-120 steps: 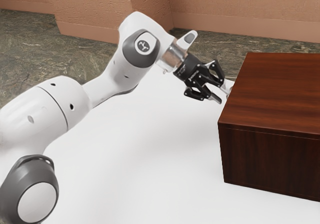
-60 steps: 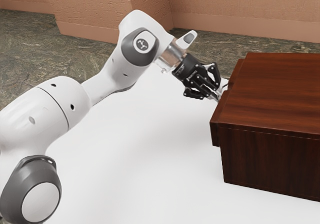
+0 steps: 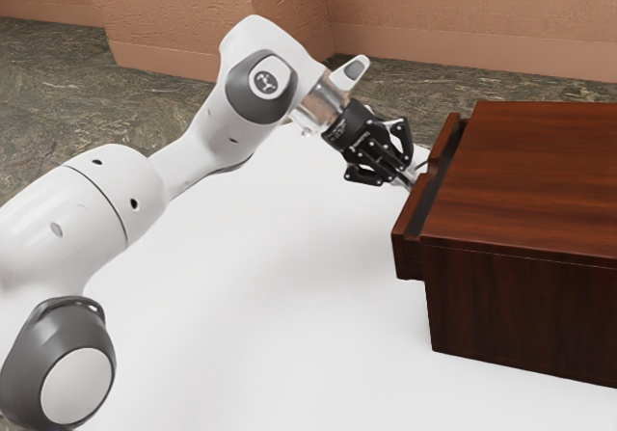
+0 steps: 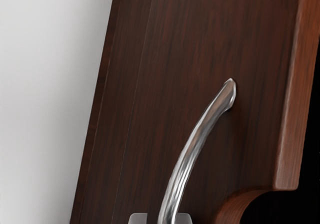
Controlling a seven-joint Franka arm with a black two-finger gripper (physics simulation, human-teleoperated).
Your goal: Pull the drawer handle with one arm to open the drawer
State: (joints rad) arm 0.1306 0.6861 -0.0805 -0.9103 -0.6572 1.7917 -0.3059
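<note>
A dark wooden cabinet [image 3: 525,286] stands on the white table at the exterior view's right. Its drawer [image 3: 415,224] sticks out a short way toward the arm, leaving a dark gap behind its front panel. My black gripper [image 3: 401,173] is shut on the silver drawer handle [image 3: 421,173] on that front. In the wrist view the curved metal handle [image 4: 200,149] runs from the drawer front [image 4: 150,83] down to just under my hand.
The white table [image 3: 270,296] stretches wide between the arm's base and the cabinet. A stone-patterned floor [image 3: 77,74] and tan walls [image 3: 453,7] lie behind.
The drawer was flush with the cabinet a second ago and now stands out from it. My gripper closed on the handle and moved toward the exterior view's left, drawing the drawer along.
</note>
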